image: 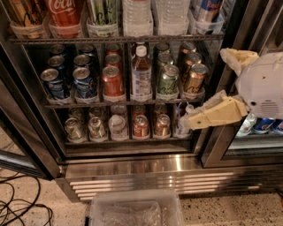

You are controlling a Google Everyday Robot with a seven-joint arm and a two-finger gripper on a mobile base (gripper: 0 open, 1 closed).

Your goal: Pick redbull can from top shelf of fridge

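The redbull can (206,9) stands at the right end of the top shelf (115,39) in a clear tray. Only its lower silver and blue body with a red mark shows; its top is cut off by the frame. The fridge (146,170) stands open on the left side, above its shiny louvred base. My gripper (207,88) is at the right, in front of the door frame, below and to the right of the can. Its two beige fingers (216,115) are spread wide apart and hold nothing.
On the top shelf stand a red Coca-Cola can (64,13) and water bottles (137,15). Short cans of various colours and a bottle (141,75) fill the middle rack. A clear plastic bin (137,209) and black cables (17,203) lie on the floor. A dark door post (221,145) stands beside the gripper.
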